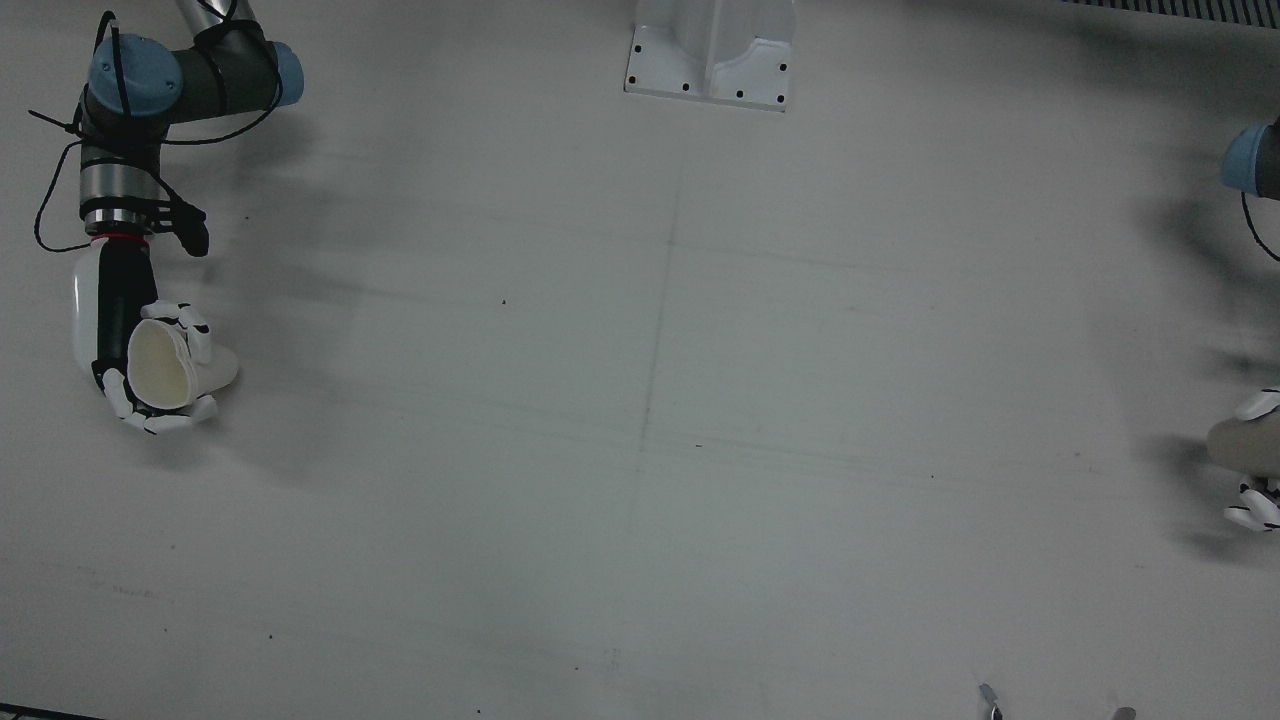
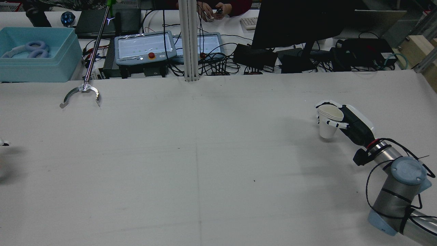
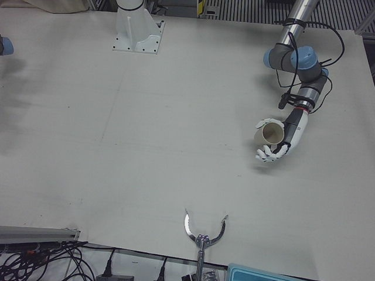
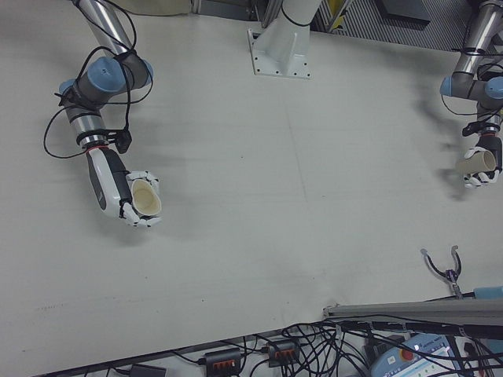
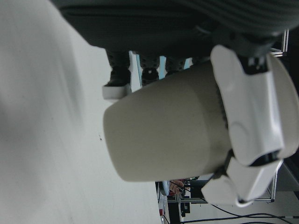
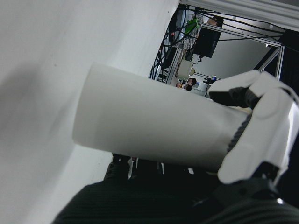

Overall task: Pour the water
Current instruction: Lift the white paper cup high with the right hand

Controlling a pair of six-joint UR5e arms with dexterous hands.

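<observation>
Your right hand [image 2: 341, 119] was wrapped around a white paper cup [image 2: 328, 122] at the table's [image 2: 205, 153] far right. Your left hand [image 3: 280, 142] gripped a second cup [image 3: 269, 132] on the left side. The rear view cut it off almost entirely. Neither cup's contents could be made out.

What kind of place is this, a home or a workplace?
Probably a robotics lab: teach pendants and tangled cables line the bench behind the white table, and a monitor stands there.
</observation>
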